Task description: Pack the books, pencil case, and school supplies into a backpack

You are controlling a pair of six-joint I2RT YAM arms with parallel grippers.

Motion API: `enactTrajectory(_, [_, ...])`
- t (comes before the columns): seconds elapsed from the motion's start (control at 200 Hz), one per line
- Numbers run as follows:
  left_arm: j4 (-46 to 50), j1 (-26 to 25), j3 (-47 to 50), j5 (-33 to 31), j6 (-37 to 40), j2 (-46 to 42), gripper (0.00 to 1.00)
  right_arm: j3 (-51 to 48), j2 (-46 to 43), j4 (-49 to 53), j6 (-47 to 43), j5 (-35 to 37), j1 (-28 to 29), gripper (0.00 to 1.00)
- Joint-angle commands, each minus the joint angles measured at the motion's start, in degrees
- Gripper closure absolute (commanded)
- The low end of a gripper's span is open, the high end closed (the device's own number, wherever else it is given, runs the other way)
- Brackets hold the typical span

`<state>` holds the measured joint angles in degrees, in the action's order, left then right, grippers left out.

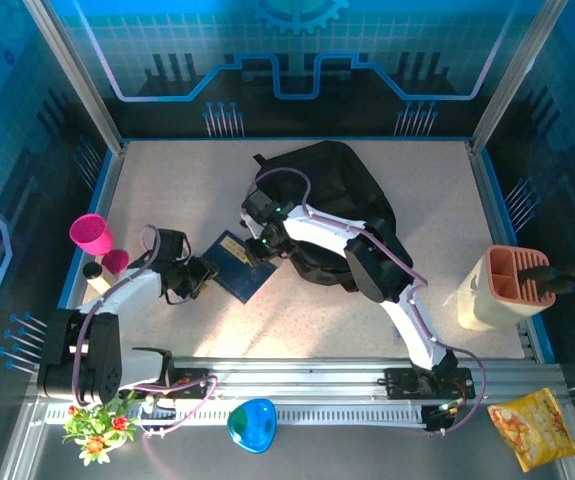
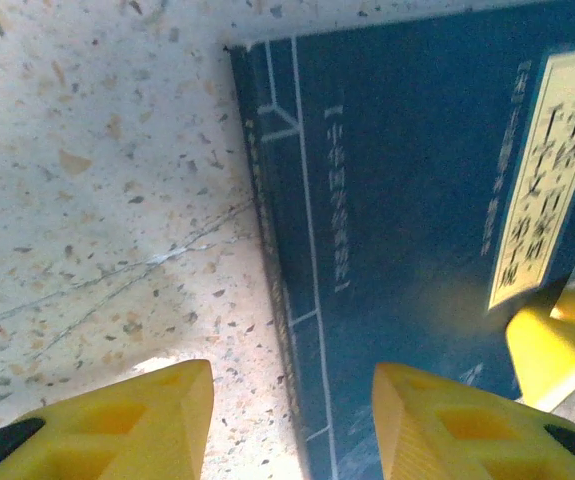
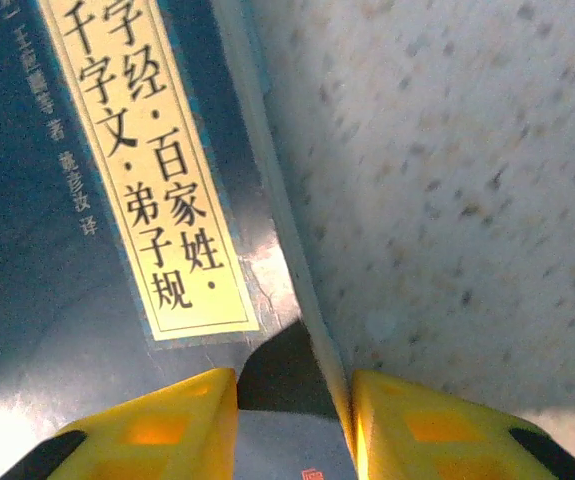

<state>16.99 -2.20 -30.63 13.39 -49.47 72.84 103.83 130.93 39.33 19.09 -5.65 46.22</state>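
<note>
A navy blue book (image 1: 235, 262) with a gold label lies flat on the speckled table, just left of the black backpack (image 1: 342, 190). My left gripper (image 1: 205, 272) is at the book's left side. In the left wrist view it is open (image 2: 292, 420), its jaws straddling the book's (image 2: 417, 200) spine edge, one finger over the table and the other over the cover. My right gripper (image 1: 265, 248) is at the book's far right corner. In the right wrist view it stands open (image 3: 295, 420) astride the book's (image 3: 87, 250) page edge, which touches the right finger (image 3: 397, 425).
Two pink cups (image 1: 91, 234) stand at the table's left edge. A tan holder (image 1: 507, 285) stands at the right. A blue bowl (image 1: 252, 423), a snack bag (image 1: 537, 428) and flowers (image 1: 95, 425) lie on the near rail. Printed panels enclose the table.
</note>
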Motion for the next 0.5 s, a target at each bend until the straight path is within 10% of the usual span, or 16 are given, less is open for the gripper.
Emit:
enactTrajectory(0.0, [-1.43, 0.44, 0.56, 1.56, 0.21, 1.5, 0.55, -4.89, -3.85, 0.71, 3.29, -4.32, 1.7, 0.67])
enactTrajectory(0.495, [-4.16, 0.44, 0.95, 6.24, 3.13, 5.14, 0.55, -9.57, -6.5, -3.21, 9.25, -5.99, 0.71, 0.66])
